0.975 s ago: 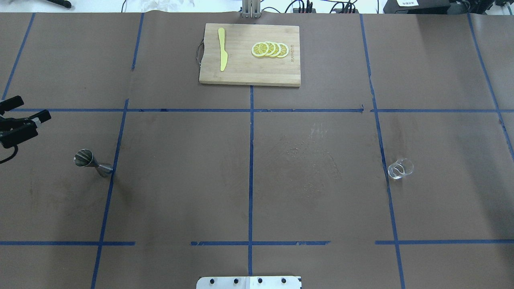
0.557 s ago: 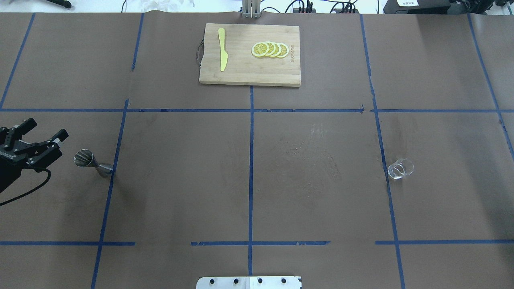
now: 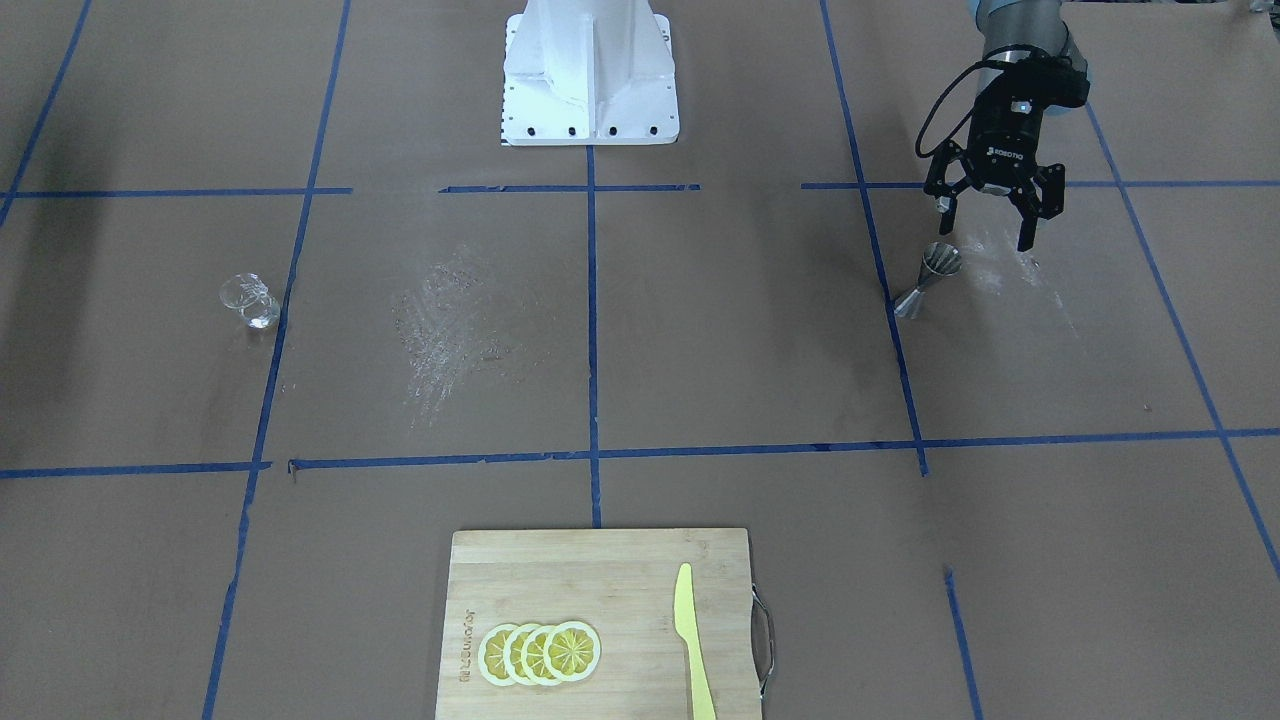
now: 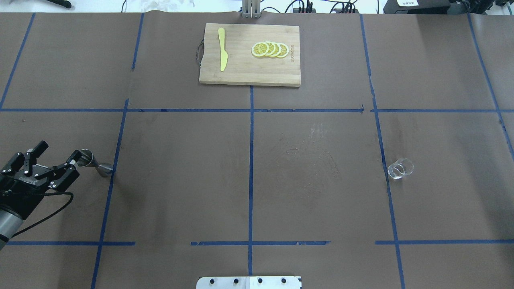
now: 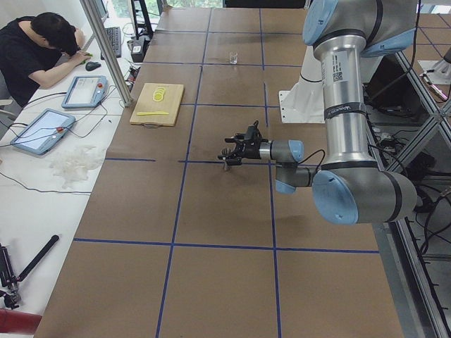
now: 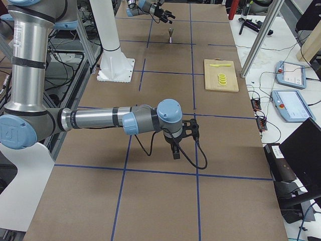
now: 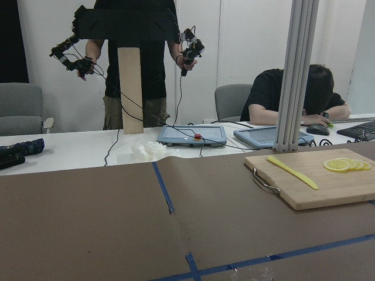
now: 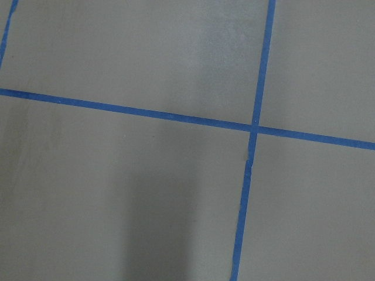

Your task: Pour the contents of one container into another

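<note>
A steel jigger (image 4: 91,162) stands on the brown table at the left, also in the front-facing view as the jigger (image 3: 930,274) and in the left side view as the jigger (image 5: 225,164). My left gripper (image 4: 59,150) is open just left of it, one fingertip (image 4: 75,155) right by the jigger's top rim; the same gripper (image 3: 985,224) hangs slightly above and behind the jigger. A small clear glass (image 4: 400,168) stands far off on the right, seen too as the glass (image 3: 248,300). My right gripper (image 6: 175,146) shows only in the right side view, low over bare table; it is open.
A wooden cutting board (image 4: 241,74) at the far middle carries a yellow knife (image 4: 222,49) and lemon slices (image 4: 270,49). Blue tape lines grid the table. The robot's base plate (image 4: 249,282) sits at the near edge. People and tablets are beyond the far edge.
My left gripper has come in from the left edge, moving right and nearer, up to the jigger. It stays open. The jigger and glass have not moved.
</note>
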### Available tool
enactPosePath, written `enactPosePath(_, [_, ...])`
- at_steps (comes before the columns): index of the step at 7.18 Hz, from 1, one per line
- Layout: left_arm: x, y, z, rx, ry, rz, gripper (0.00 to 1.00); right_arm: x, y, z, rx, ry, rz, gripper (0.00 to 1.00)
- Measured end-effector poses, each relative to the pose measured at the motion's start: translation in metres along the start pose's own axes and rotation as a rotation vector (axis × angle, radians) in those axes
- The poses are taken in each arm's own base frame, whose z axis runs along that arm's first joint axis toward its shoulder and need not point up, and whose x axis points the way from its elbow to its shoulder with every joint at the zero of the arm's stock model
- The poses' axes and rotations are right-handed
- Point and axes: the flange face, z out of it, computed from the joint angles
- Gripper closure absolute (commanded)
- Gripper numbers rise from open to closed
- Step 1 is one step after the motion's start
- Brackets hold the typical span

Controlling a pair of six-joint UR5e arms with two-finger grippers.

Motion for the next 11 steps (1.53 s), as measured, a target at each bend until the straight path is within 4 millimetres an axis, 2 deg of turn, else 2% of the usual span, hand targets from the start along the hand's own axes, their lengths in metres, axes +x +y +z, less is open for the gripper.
enactPosePath(2, [0.008,0.021,0.005,-0.006,0.000,-0.018,0.00,0.001,0.001,0.000,0.000,0.000,0.002,0.00])
enactPosePath(6, [0.020,0.041,0.014,-0.012,0.003,-0.020,0.00,0.002,0.001,0.001,-0.002,0.000,0.003,0.00])
enactPosePath(8, [0.019,0.055,0.018,-0.022,-0.003,-0.001,0.00,0.002,0.001,0.001,-0.003,0.000,0.004,0.00])
enactPosePath(11, [0.018,0.067,0.021,-0.036,-0.002,0.018,0.00,0.003,0.001,0.001,-0.003,0.000,0.004,0.00])
